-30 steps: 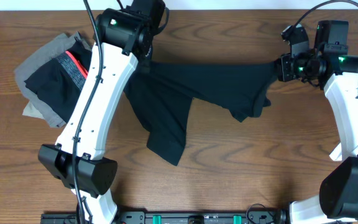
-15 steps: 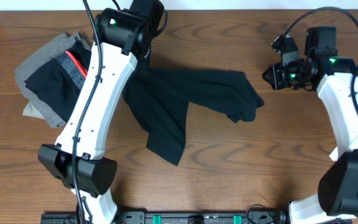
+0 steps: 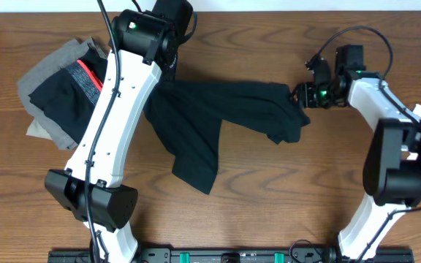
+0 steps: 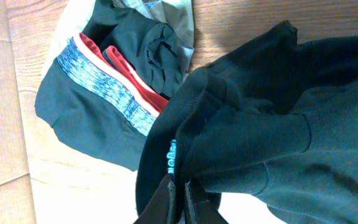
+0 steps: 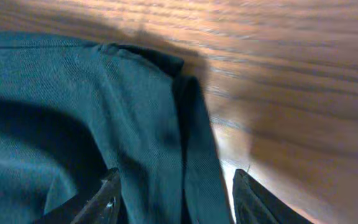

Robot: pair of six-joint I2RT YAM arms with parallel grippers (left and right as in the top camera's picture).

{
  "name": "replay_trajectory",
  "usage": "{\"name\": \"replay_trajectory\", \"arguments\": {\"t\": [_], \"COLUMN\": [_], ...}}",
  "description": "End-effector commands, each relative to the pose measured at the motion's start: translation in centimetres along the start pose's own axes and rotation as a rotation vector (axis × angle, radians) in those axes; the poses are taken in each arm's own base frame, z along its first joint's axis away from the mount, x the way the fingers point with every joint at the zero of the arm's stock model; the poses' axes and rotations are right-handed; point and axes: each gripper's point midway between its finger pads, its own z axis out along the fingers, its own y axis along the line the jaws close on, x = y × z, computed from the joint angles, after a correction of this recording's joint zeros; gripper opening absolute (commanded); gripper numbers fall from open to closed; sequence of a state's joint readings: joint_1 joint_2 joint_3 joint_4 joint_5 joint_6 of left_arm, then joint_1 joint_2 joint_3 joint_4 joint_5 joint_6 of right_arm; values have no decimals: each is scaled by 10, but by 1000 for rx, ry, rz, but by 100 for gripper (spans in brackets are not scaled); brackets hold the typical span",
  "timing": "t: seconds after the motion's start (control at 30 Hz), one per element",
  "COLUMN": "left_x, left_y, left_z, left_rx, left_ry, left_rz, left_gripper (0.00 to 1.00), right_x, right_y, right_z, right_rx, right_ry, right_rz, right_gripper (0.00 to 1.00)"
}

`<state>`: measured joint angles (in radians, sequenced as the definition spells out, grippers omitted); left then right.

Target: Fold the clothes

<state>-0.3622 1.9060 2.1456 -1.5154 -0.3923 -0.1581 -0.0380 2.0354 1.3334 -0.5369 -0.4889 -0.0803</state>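
Observation:
A black T-shirt (image 3: 225, 109) lies bunched across the middle of the table, one part trailing towards the front. My left gripper (image 3: 168, 71) is at its left end and, in the left wrist view, my left gripper (image 4: 179, 194) is shut on a fold of the T-shirt (image 4: 278, 124) beside a small label. My right gripper (image 3: 302, 96) is at the shirt's right end. The right wrist view shows this gripper (image 5: 176, 190) open, its fingers straddling the edge of the T-shirt (image 5: 73, 106) without pinching it.
A pile of other clothes (image 3: 61, 91), grey, black with a red band and tan, sits at the back left; the same pile (image 4: 114, 81) shows in the left wrist view. The wooden table (image 3: 283, 197) is bare at the front. The left arm (image 3: 112, 117) crosses the left-middle.
My right gripper opened and let go of the shirt's right end, which dropped and drew back to the left. The gripper then moved left to that end. The left gripper stayed put.

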Motion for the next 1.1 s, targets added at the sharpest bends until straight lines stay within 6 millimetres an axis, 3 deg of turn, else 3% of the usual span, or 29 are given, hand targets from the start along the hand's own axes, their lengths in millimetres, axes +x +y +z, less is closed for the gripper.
{"name": "replay_trajectory", "arguments": {"t": [0.0, 0.17, 0.2, 0.27, 0.37, 0.53, 0.73, 0.87, 1.07], "left_x": [-1, -1, -1, -1, -1, -2, -1, -1, -2], "left_y": [9, 9, 9, 9, 9, 9, 9, 9, 9], "left_z": [-5, -5, -5, -5, -5, -5, -5, -5, -5], "left_rx": [-21, -22, -21, -21, -18, -18, -18, -18, -18], "left_ry": [-16, -16, -16, -16, -15, -18, -17, -17, -18], "left_rz": [-25, -25, -25, -25, -25, -27, -26, -26, -27], "left_gripper": [6, 6, 6, 6, 6, 6, 6, 6, 7], "right_x": [-1, -7, -6, -5, -4, -1, 7, -6, -26], "right_y": [28, 32, 28, 23, 26, 33, 52, 77, 124], "right_z": [10, 17, 19, 21, 23, 28, 33, 13, -51], "right_rx": [-108, -52, -18, 35, 37, 28, -2, -100, -208], "right_ry": [-2, -17, -13, -3, 1, 13, 46, -10, -134], "right_rz": [-14, -65, -69, -74, -80, -94, -110, -136, -314], "right_gripper": [55, 44, 45, 58, 59, 44, 1, 1, 1]}}
